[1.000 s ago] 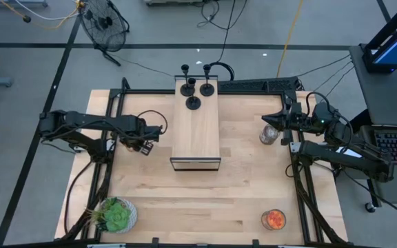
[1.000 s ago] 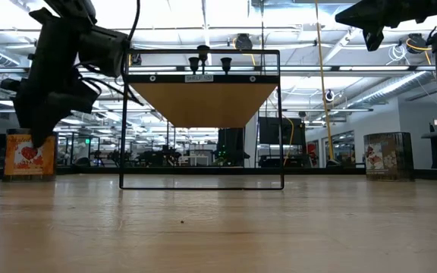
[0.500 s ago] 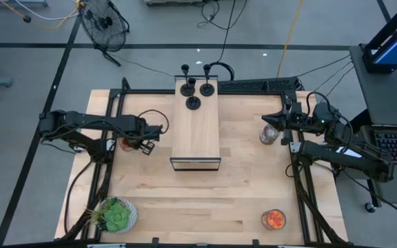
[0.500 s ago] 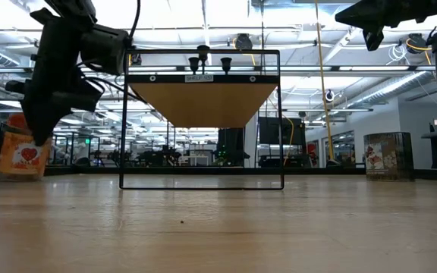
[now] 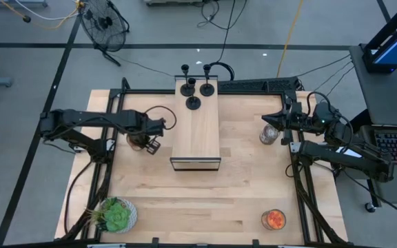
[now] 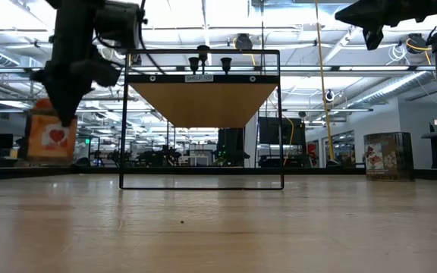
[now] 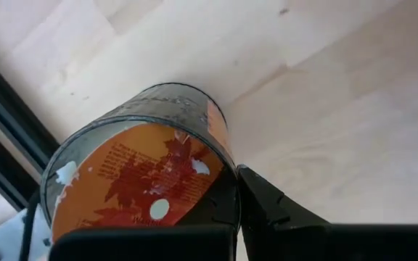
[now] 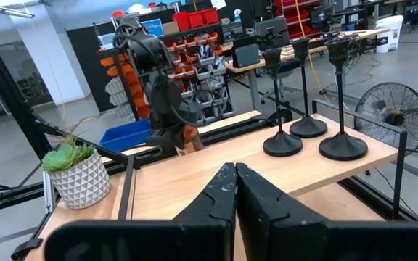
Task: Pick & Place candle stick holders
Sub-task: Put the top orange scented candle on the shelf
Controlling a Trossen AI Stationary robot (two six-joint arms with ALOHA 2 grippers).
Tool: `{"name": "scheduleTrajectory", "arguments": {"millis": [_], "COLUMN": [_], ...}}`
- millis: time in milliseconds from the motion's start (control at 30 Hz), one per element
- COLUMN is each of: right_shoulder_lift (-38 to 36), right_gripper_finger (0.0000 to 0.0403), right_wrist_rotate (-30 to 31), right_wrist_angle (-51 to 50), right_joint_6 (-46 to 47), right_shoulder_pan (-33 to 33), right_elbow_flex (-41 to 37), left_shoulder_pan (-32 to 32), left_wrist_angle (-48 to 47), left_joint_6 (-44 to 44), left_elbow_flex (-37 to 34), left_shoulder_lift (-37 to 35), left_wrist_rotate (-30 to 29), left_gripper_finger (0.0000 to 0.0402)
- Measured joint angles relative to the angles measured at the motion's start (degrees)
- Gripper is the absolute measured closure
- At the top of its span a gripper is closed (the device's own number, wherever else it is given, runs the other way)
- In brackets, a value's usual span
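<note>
Your three candle stick holders (image 5: pixel 194 102) stand close together at the far end of the raised shelf (image 5: pixel 196 138) in the middle of the surface (image 5: pixel 240 200); each looks like rigid matte metal, light but top-heavy on a thin stem, so judge them easy to tip and best taken low on the stem, just above the round base. The left gripper (image 5: pixel 147 143) hangs beside the shelf's left edge with its jaws clamped on a glass jar (image 7: pixel 140 174) with an orange label, lifted clear of the surface. The right gripper (image 5: pixel 271 120), jaws together and empty, waits near a second jar (image 5: pixel 268 133) at the right side. Mind the shelf's black frame (image 6: pixel 201 182) and the holders' crowding; there is open room toward the near side, between the plant pot (image 5: pixel 116 215) and an orange-filled jar (image 5: pixel 273 219)
</note>
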Motion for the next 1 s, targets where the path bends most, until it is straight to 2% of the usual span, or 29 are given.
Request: {"name": "scheduleTrajectory", "arguments": {"millis": [200, 433, 633, 833, 1000], "right_shoulder_lift": [0.0, 0.8, 3.1, 7.1, 13.2], "right_gripper_finger": [0.0403, 0.0403, 0.0403, 0.0403, 0.0403], "right_wrist_rotate": [0.0, -0.2, -0.2, -0.6, -6.2], "right_wrist_angle": [0.0, -0.1, -0.1, 1.2, 12.0], "right_joint_6": [0.0, 0.0, 0.0, 1.5, 1.0], "right_shoulder_pan": [0.0, 0.0, 0.0, 0.0, 0.6], "right_elbow_flex": [0.0, 0.0, 0.0, 0.0, 0.0], "left_shoulder_pan": [0.0, -1.5, -4.5, -7.3, -9.1], "left_wrist_angle": [-8.7, -15.4, -16.6, -16.1, -15.8], "left_joint_6": [1.9, 2.7, -0.6, -4.4, -5.2], "left_elbow_flex": [8.1, 21.1, 31.1, 36.1, 39.0], "left_shoulder_lift": [0.0, 0.0, 0.0, 0.2, 2.2], "left_wrist_rotate": [-0.4, -0.8, -2.5, -3.0, -3.1], "left_gripper_finger": [0.0401, 0.0401, 0.0401, 0.0401, 0.0401]}}
